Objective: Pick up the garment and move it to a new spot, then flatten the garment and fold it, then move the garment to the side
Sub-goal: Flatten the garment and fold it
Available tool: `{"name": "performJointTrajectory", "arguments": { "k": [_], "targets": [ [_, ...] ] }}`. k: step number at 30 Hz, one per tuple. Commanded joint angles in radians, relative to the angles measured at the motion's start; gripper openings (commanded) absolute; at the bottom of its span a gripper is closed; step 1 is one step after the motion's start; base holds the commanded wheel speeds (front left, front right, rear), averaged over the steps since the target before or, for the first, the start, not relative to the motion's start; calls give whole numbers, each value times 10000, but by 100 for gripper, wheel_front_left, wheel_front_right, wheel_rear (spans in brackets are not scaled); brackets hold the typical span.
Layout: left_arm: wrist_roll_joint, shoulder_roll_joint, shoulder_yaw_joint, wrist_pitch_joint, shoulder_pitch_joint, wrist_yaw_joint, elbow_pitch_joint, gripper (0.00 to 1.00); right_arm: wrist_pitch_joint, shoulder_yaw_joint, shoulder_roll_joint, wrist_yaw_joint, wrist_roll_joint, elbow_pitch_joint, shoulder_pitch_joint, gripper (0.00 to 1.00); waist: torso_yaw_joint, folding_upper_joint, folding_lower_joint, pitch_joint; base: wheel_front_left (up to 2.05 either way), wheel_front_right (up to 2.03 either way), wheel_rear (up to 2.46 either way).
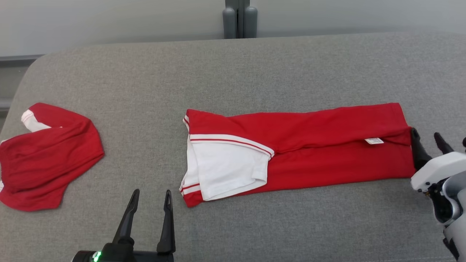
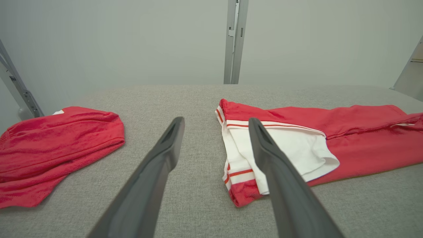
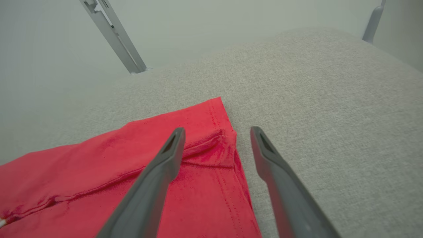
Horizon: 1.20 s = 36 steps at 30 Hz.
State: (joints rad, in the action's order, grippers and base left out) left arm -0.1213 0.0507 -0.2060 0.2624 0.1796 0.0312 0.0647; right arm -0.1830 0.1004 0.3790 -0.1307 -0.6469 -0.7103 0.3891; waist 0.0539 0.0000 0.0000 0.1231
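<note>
A pale wall backs the grey, coarse-woven bench. Across the bench's middle lies the garment, soft red knit folded into a long strip, with a white, red-striped sleeve over its left end. A second red garment sits rumpled at the bench's left edge. The left tool hovers spread and empty over the bench's near edge. The right tool, also spread wide, straddles the garment's right hem, clasping nothing.

A rumpled red cloth lies at the grey tabletop's left edge.
</note>
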Motion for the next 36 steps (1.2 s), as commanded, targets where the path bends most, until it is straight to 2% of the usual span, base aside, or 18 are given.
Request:
{"name": "performJointTrajectory", "arguments": {
  "k": [1, 3, 7, 13, 24, 25, 27, 28, 29, 30, 31, 36],
  "targets": [
    [-44, 4, -37, 33, -236, 90, 0, 100, 218, -84, 196, -1, 125, -407, 396, 100, 293, 0, 0, 431, 0, 0, 0],
    [-91, 5, -51, 33, -365, 157, -65, 100, 417, -127, 442, -2, 412, -1030, 901, 100, 384, 0, 0, 588, 0, 0, 0],
    [-110, 4, -37, 33, -571, 226, -143, 100, 797, -146, 436, -2, 533, -1911, 1585, 100, 464, 0, 0, 772, 0, 0, 0],
    [-113, 4, -6, 33, -726, 239, -143, 100, 729, 242, 356, -1, 399, -2506, 1977, 100, 356, 0, 0, 930, 0, 0, 0],
    [29, 3, 91, 33, -935, 84, -119, 100, 1238, 1023, 107, -1, -229, -3250, 1983, 98, 197, 0, 0, 1128, 0, 0, 0],
    [55, 3, 101, 33, -942, 65, -120, 100, 1235, 1071, 98, -1, -278, -3279, 1995, 92, 200, 0, 0, 1144, 0, 0, 0],
    [98, 3, 123, 33, -964, 35, -118, 100, 1328, 1178, 44, -1, -453, -3341, 1996, 65, 222, 0, 0, 1181, 0, 0, 0],
    [112, 3, 133, 33, -979, 20, -115, 100, 1410, 1246, 10, -1, -562, -3366, 1994, 48, 237, 0, 0, 1201, 0, 0, 0],
    [111, 3, 146, 33, -998, -3, -106, 100, 1497, 1328, -12, 1, -624, -3371, 1991, 41, 249, 0, 0, 1216, 0, 0, 0],
    [124, 3, 163, 33, -1016, -17, -92, 100, 1601, 1420, -25, 3, -714, -3359, 1980, 25, 262, 0, 0, 1244, 0, 0, 0],
    [138, 3, 173, 33, -1036, -21, -78, 100, 1678, 1528, -31, 6, -771, -3317, 1970, 0, 271, 0, 0, 1273, 0, 0, 0],
    [186, 3, 193, 33, -1160, -68, -38, 100, 1308, 1990, 452, 22, -571, -3258, 2247, 0, 261, 0, 0, 1579, 0, 0, 0]
  ]
}}
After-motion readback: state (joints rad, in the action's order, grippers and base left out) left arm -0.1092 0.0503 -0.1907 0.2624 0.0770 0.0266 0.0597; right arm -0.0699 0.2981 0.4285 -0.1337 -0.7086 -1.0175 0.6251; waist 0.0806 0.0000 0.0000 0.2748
